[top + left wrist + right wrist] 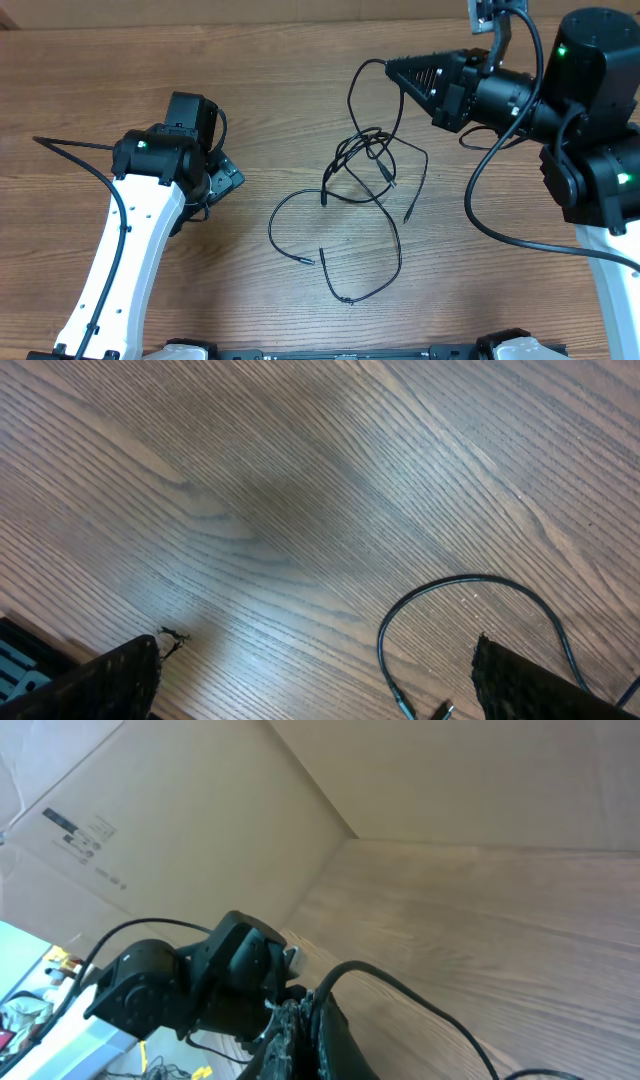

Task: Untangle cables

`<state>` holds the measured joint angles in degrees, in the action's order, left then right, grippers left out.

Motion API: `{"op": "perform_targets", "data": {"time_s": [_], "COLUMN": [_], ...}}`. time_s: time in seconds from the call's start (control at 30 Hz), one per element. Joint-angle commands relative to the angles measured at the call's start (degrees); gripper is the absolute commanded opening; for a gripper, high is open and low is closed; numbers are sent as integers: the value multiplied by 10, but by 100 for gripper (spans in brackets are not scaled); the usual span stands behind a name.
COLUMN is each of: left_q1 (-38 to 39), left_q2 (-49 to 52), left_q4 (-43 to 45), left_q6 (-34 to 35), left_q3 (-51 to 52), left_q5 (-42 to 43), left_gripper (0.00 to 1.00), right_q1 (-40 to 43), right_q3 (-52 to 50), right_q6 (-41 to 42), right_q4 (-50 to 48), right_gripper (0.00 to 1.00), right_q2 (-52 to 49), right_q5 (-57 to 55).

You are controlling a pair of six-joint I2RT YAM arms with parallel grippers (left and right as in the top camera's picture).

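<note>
Several thin black cables (365, 150) lie tangled mid-table, with loose loops and plug ends trailing toward the front (348, 298). My right gripper (390, 66) is raised at the back right, shut on one cable strand that hangs down into the tangle. The right wrist view shows its fingers (330, 1030) pinched together on that cable (400, 985). My left gripper (228, 180) stands open just left of the cables with nothing in it. In the left wrist view a cable loop (470, 580) with a silver-tipped plug end (447, 710) lies between the wide-apart fingers (110, 680), near the right one.
The wooden table (300, 60) carries only the cables. A thicker black arm cable (70, 150) runs off the left arm, and another (480, 200) hangs from the right arm. A cardboard wall (200, 800) stands behind the table.
</note>
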<state>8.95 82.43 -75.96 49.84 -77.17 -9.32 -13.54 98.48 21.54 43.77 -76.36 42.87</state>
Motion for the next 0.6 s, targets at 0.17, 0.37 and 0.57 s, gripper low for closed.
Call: {"op": "perform_targets", "data": {"time_s": [0.17, 0.37, 0.57], "left_q1": [-3, 3, 24], "left_q2": [1, 1, 1], "left_q4": [64, 161, 180], "left_q6": [2, -344, -396], "left_q3": [2, 2, 2], "left_q5": [46, 420, 446], "left_gripper": [100, 100, 100], "right_q1": [0, 0, -7], "right_q3": [10, 10, 9], "right_q6": [-39, -38, -38], "right_q4": [30, 31, 35], "right_gripper": [4, 4, 4], "right_q2": [3, 1, -2], "right_q5": [-14, -24, -6]}}
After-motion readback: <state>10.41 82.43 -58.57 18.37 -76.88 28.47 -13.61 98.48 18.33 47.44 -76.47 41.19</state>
